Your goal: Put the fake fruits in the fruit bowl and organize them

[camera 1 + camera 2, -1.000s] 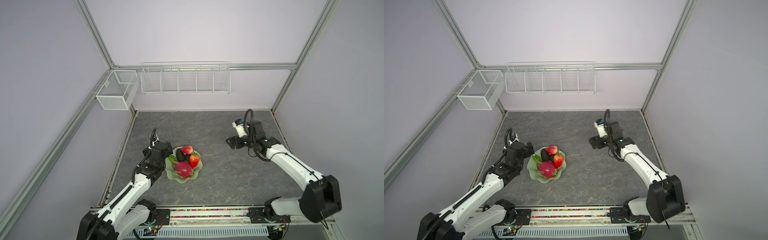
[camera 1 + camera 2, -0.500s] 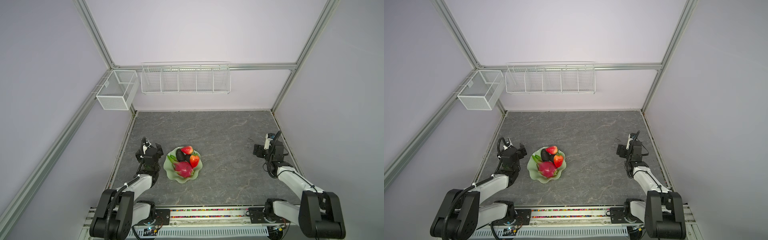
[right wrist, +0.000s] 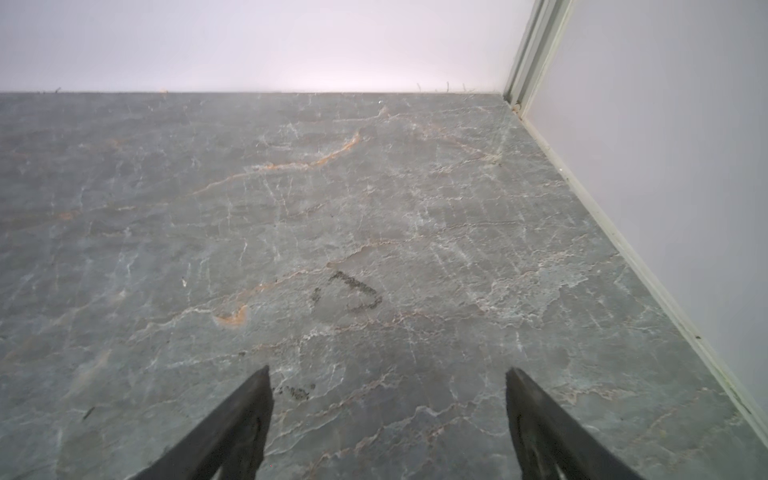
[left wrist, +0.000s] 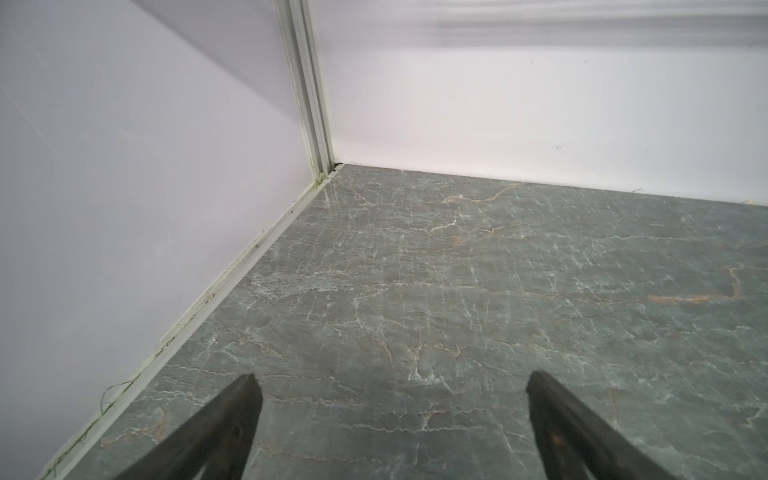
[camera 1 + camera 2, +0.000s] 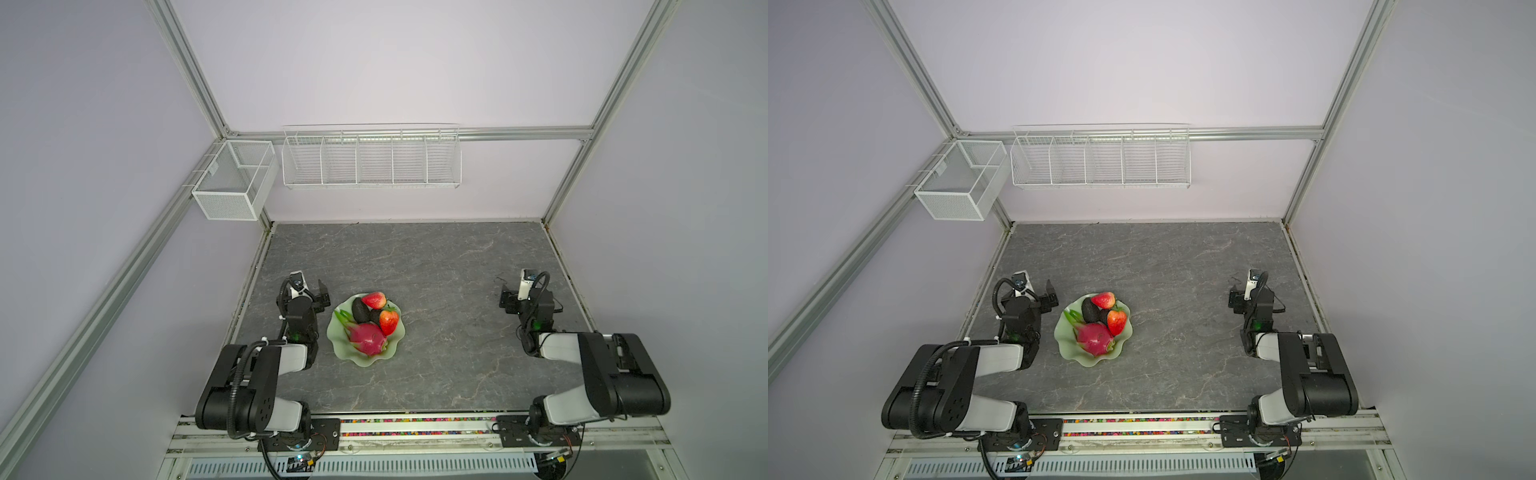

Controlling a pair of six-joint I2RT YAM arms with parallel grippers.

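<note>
Both top views: colourful plastic fruits point(image 5: 366, 337) heaped in the shallow mint-green scalloped bowl point(image 5: 361, 362), left of the grey marbled desk's point(image 5: 436, 291) middle.
Left gripper point(image 4: 391, 376) and right gripper point(image 3: 387, 369) hang spread wide, holding nothing, near the desk's side edges.

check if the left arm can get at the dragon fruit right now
Probably yes: the left gripper is open, empty and beside the fruit bowl, and the dragon fruit lies uncovered on the bowl's near side. The gripper faces away from it, so it must turn first.
</note>
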